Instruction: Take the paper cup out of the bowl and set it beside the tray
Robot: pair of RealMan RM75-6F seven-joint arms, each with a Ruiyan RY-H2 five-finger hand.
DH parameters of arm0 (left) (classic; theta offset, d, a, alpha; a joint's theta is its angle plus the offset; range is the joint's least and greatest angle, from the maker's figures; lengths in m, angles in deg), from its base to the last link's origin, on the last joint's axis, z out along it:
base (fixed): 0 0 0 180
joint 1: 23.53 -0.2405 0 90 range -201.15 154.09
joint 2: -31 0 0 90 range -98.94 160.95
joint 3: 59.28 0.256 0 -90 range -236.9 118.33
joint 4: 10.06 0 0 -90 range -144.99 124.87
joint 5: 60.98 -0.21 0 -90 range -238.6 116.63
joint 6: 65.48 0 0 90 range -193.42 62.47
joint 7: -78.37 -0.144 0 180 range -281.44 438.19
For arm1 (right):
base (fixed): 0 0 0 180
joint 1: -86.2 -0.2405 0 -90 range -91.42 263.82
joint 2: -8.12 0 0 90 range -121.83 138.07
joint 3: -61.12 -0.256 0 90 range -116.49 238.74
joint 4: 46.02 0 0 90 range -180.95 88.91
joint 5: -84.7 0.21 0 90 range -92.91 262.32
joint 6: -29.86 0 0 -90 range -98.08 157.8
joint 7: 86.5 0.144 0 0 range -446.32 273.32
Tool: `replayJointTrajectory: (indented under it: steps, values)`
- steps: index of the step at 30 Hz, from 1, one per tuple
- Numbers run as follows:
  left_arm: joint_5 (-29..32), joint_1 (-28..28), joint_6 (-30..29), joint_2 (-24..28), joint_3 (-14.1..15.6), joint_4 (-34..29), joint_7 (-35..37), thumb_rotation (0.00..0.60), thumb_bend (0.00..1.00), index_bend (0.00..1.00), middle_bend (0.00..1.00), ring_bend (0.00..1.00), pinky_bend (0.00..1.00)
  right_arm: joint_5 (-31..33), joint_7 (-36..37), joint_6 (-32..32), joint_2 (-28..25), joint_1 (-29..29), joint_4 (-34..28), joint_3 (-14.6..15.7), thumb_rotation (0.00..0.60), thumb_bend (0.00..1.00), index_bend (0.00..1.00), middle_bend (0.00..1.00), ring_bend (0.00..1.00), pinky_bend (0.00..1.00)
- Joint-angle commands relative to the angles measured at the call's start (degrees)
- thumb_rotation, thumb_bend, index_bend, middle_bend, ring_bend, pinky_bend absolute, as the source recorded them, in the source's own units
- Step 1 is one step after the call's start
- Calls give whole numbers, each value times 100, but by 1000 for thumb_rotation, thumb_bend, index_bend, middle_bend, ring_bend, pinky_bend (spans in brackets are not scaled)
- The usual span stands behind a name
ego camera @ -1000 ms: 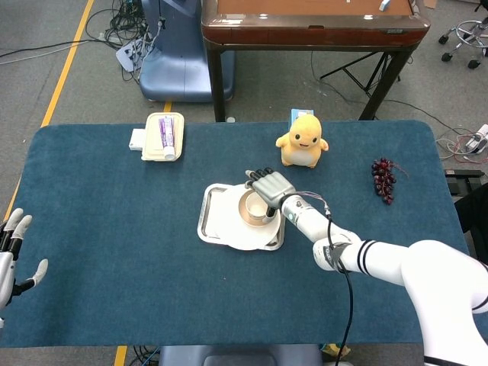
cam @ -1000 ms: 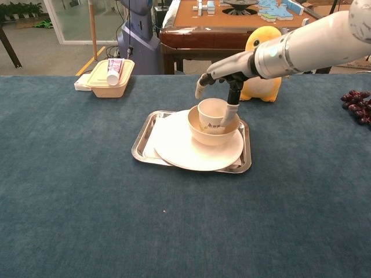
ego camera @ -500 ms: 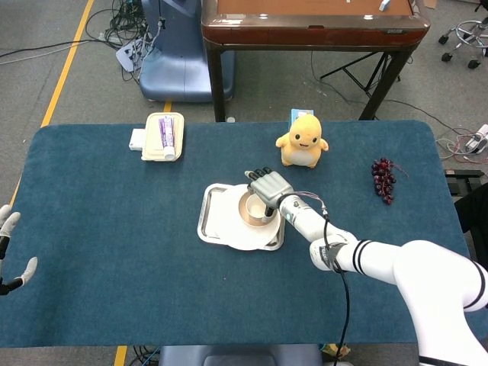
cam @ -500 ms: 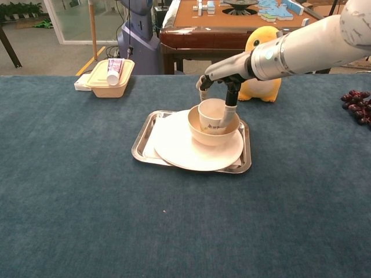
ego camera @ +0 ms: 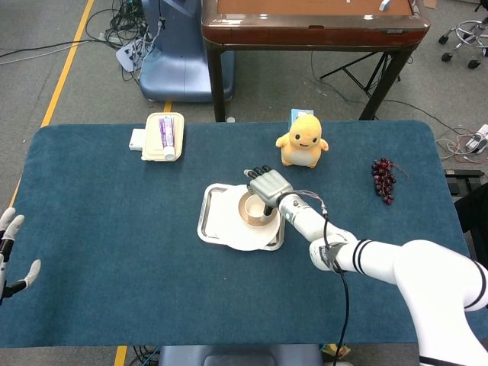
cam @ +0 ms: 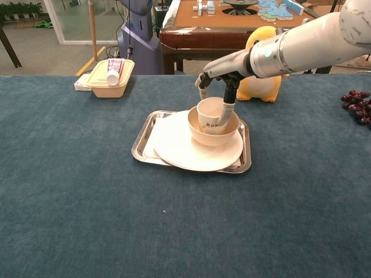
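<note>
The white paper cup point(cam: 211, 114) stands slightly tilted in the beige bowl point(cam: 208, 136), which sits on a white plate point(cam: 179, 147) in the metal tray point(cam: 142, 145). My right hand point(cam: 223, 75) hovers right over the cup; one finger reaches down along the cup's right side and touches it, while another hangs just above its far left rim. In the head view this hand point(ego camera: 271, 185) covers the right part of the cup point(ego camera: 254, 207), fingers stretched out. My left hand point(ego camera: 9, 255) floats off the table's left edge, fingers spread, holding nothing.
A yellow duck toy point(ego camera: 303, 140) sits behind the tray point(ego camera: 207, 213), purple grapes point(ego camera: 383, 179) lie far right, and a beige box with a tube point(ego camera: 163, 137) stands at the back left. Bare blue cloth surrounds the tray. A wooden table point(ego camera: 313, 23) stands beyond.
My right hand has edged in closer on the cup, which shifted slightly left in the bowl. My left hand barely moved.
</note>
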Motion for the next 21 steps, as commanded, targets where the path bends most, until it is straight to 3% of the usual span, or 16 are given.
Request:
replayJointTrajectory:
  steps: [1,21]
  values:
    - [14,10,26,16,-4,9,5,600,324,0,0,0,0,28,-32,-86,-136,-35,-174,-22,600,140,405,59,0,0]
    - [164,127,243,-130,-30,45,-373,600,324,0,0,0,0,247,-429,-792,-1492,-155,-1917,25,600,141,405,59,0,0]
